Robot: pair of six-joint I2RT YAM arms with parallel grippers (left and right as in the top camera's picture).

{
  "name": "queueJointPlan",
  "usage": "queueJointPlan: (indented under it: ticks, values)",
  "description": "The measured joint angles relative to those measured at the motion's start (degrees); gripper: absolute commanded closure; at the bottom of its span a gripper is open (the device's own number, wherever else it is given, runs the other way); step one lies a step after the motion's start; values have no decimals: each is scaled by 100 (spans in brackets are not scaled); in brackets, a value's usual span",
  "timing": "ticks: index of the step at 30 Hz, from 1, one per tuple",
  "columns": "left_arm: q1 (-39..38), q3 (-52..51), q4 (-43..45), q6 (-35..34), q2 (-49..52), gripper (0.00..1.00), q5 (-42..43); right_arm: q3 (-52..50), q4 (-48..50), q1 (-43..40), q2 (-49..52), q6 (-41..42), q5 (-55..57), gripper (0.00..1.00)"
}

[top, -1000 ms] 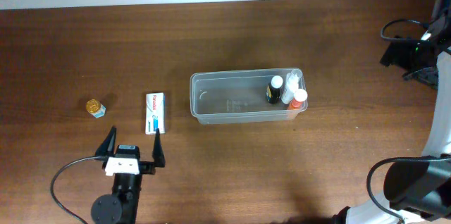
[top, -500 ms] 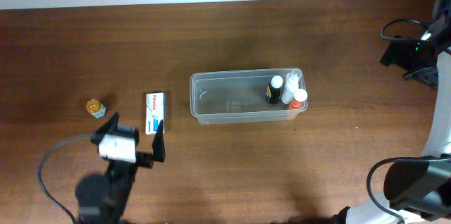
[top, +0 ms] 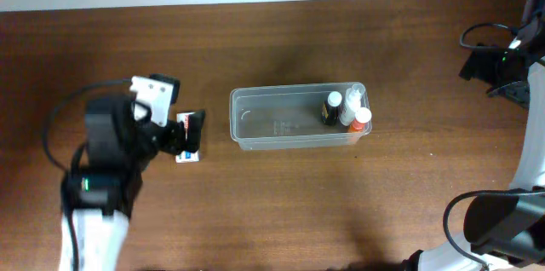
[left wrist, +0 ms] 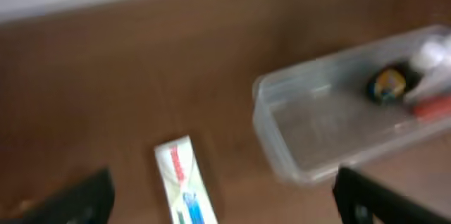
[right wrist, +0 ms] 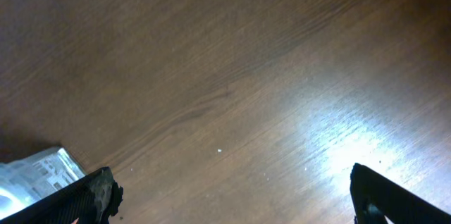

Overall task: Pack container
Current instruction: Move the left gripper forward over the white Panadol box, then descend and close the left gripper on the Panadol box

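Container (top: 272, 128) with 3 bottles (top: 330, 112) inside

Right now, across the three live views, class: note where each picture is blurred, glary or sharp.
Left wrist view: motion-blurred throughout, the clear plastic rectangular tub and the white box with red and blue print both smeared. Right wrist view: sharp grain, bright glare patch on the brown wooden table. Overhead view: largely crisp, evenly lit.
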Motion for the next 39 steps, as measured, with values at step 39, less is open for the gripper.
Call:
queueJointPlan:
  ticks: [39]
  values:
    - [120, 898, -929, -890, 3768, 1, -857, 0, -2, 0, 0, -2, 0, 2]
